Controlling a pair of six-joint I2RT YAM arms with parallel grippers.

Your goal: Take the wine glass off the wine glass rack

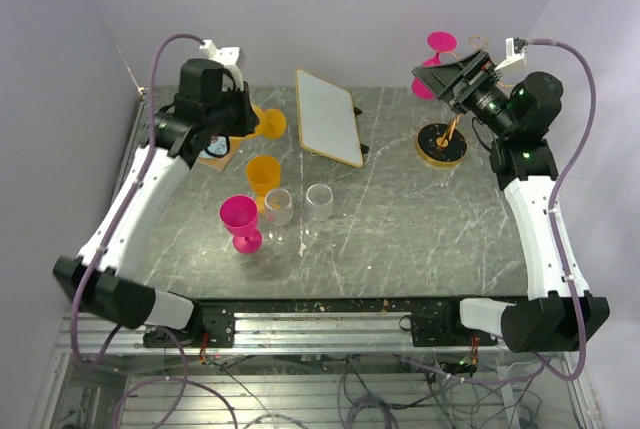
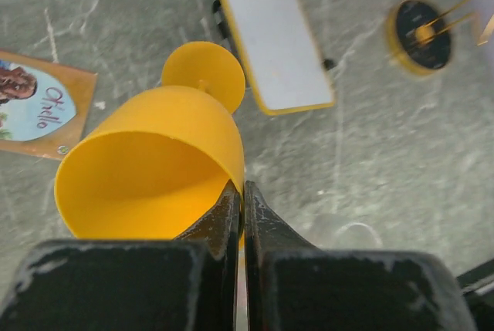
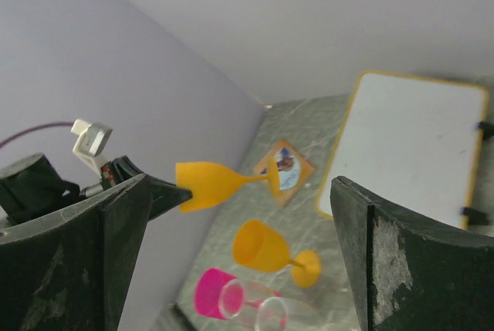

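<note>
The wine glass rack (image 1: 442,144) stands at the back right on its round dark gold-rimmed base (image 2: 421,35), with gold loops (image 1: 478,44) at the top. A pink wine glass (image 1: 440,42) hangs on the rack, its bowl partly hidden behind my right gripper (image 1: 432,77). That gripper (image 3: 241,184) is open beside the rack, with nothing between its fingers. At the back left, my left gripper (image 2: 243,190) is shut on the rim of a yellow wine glass (image 2: 154,169), held on its side above the table (image 1: 400,219). The same glass (image 3: 208,184) shows in the right wrist view.
A second yellow glass (image 1: 263,174), a pink glass (image 1: 240,221) and two clear glasses (image 1: 279,206), (image 1: 319,201) stand left of centre. A white board (image 1: 328,116) with a yellow frame lies at the back. A picture coaster (image 1: 217,149) lies under the left arm.
</note>
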